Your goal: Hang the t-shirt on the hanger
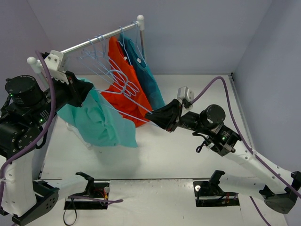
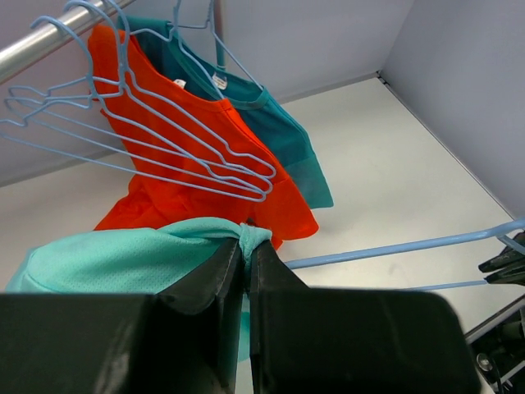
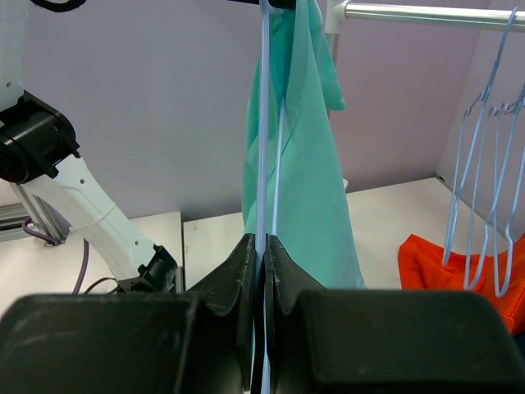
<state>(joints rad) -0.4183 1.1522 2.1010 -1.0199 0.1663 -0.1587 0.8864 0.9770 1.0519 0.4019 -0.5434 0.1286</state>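
Left gripper (image 2: 246, 244) is pinched shut on a bunched fold of the mint t-shirt (image 1: 101, 120), with cloth spilling over the jaw tips. Right gripper (image 3: 261, 246) is clamped on the pale blue hanger (image 2: 394, 246) (its wire runs straight between the fingers). That wire reaches across into the raised shirt, which hangs from the left arm above the table (image 1: 188, 146). Behind, an orange-red shirt (image 1: 124, 80) and a darker teal shirt (image 1: 146, 75) hang on the rail (image 1: 94, 40) beside spare hangers (image 1: 101, 63).

Bright even light, soft shadows, wrist foregrounds blurred.
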